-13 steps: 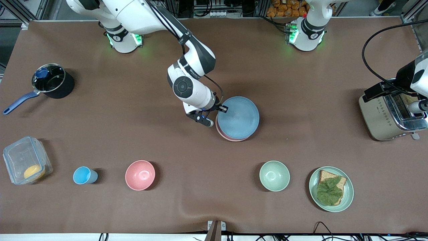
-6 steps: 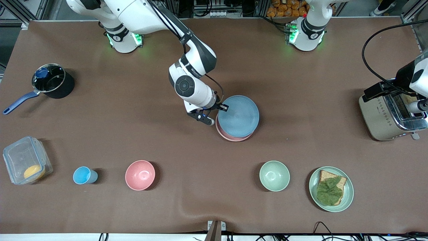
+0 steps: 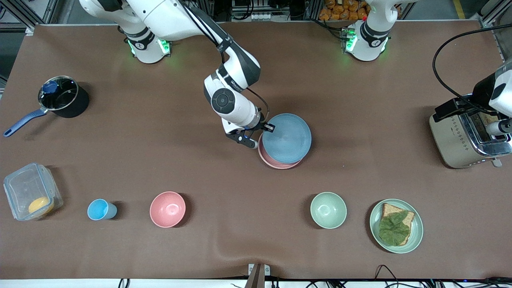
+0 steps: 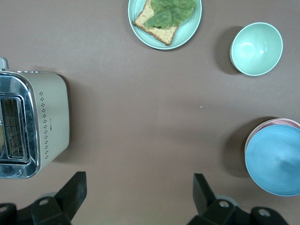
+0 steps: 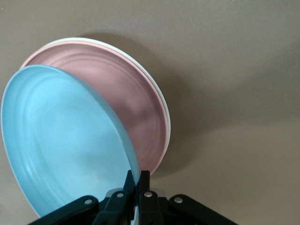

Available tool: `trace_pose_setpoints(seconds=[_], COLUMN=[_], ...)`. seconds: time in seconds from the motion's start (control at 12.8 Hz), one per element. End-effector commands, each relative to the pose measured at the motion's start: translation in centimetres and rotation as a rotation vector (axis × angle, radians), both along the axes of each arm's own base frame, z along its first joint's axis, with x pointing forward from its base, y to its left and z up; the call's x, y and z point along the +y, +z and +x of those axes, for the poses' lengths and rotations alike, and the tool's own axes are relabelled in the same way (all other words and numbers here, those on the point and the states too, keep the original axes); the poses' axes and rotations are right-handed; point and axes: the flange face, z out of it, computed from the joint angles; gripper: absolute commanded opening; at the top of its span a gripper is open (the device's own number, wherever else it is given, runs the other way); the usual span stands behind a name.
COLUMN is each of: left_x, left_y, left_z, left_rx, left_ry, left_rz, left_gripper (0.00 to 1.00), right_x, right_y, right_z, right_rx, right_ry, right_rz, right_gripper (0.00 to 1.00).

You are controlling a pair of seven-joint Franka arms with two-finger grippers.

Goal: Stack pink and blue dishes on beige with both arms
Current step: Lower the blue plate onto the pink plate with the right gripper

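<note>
Right pincer (image 3: 259, 136): over the middle of the counter (image 3: 160, 168), fingers (image 5: 137, 187) pinching the rim of the blue plate (image 3: 286, 138) at the edge toward the right arm's end. Blue plate: tilted, held above the stack, overlapping most of the pink plate (image 3: 276, 162). Pink plate: flat on the beige plate (image 5: 161, 101); only a thin pale rim of the beige one visible beneath it in the right wrist view. Stack position: middle of the counter, farther from the front camera than the green bowl (image 3: 328, 210).

Left pincer (image 4: 138, 199): at the left arm's end of the counter, over the brown surface just beside the toaster (image 3: 466, 136), fingers (image 4: 75, 190) spread wide, holding nothing; arm waiting.

Row nearest the front camera, from the right arm's end: clear lidded box (image 3: 32, 191) with an orange item inside; small blue cup (image 3: 101, 209); pink bowl (image 3: 167, 209); green bowl; green plate (image 3: 415, 236) carrying a slice of bread (image 3: 407, 220) topped with a green leaf (image 3: 393, 229).

Black saucepan (image 3: 63, 97) with blue handle: toward the right arm's end, farther from the front camera than the lidded box.
</note>
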Motion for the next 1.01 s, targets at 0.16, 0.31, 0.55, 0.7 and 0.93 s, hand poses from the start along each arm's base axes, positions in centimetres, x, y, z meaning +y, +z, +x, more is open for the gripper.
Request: trace_pose_setpoints(seconds=[0.16, 0.31, 0.55, 0.7, 0.93], left_x=[0.2, 0.2, 0.2, 0.1, 0.1], left_y=[-0.1, -0.4, -0.6, -0.8, -0.9], left_z=[0.2, 0.3, 0.3, 0.4, 0.5], left_rx=[-0.019, -0.018, -0.015, -0.019, -0.018], left_ry=[-0.018, -0.018, -0.018, -0.019, -0.019], left_rz=[-0.03, -0.031, -0.031, -0.031, -0.031], left_gripper=[1.0, 1.0, 1.0, 1.0, 1.0], right_x=[-0.1, -0.6, -0.7, -0.7, -0.7], right_y=[-0.6, -0.6, -0.6, -0.6, -0.2], right_z=[-0.2, 0.3, 0.4, 0.4, 0.6], right_rx=[-0.017, -0.014, -0.026, -0.023, -0.017], right_ry=[0.005, -0.006, 0.006, 0.005, -0.01], right_rz=[-0.009, -0.011, -0.019, -0.021, -0.019], right_gripper=[0.0, 0.0, 0.0, 0.18, 1.0])
